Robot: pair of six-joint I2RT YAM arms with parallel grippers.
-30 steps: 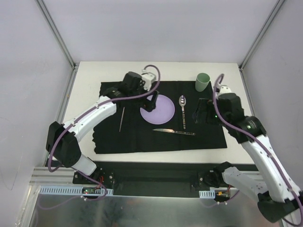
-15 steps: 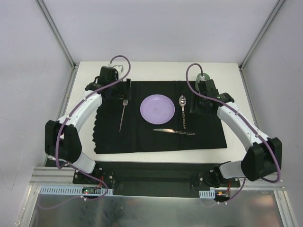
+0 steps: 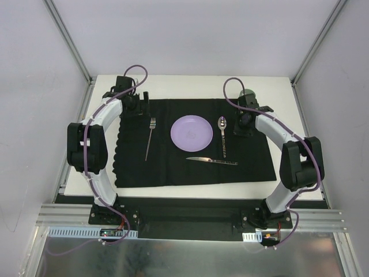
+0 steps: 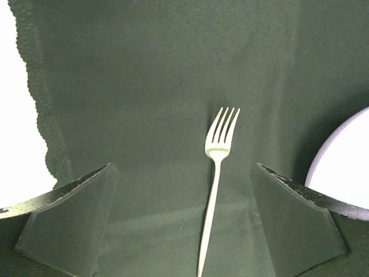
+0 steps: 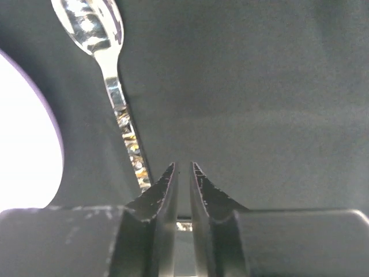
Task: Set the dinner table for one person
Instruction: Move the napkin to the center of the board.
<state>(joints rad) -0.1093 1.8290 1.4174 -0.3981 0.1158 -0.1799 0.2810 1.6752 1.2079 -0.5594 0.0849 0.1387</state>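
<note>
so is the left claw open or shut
Open: the left claw shows its fingers wide apart in its wrist view, with the fork lying on the mat between them, untouched.

The fork's [image 4: 218, 151] handle runs off the bottom edge; right of it the plate [image 4: 345, 173] and left of it the desk [image 4: 14, 115] are cropped.

White links [image 3: 106, 113], black joints [image 3: 78, 142], purple cables [image 3: 136, 66]; left tool [image 4: 184, 167] and right tool [image 5: 183, 165] black.

Overhead view of whole dinner table [image 3: 190, 86], wrist views close down on fork [image 4: 218, 151] and spoon [image 5: 89, 26], both visible overhead
</note>
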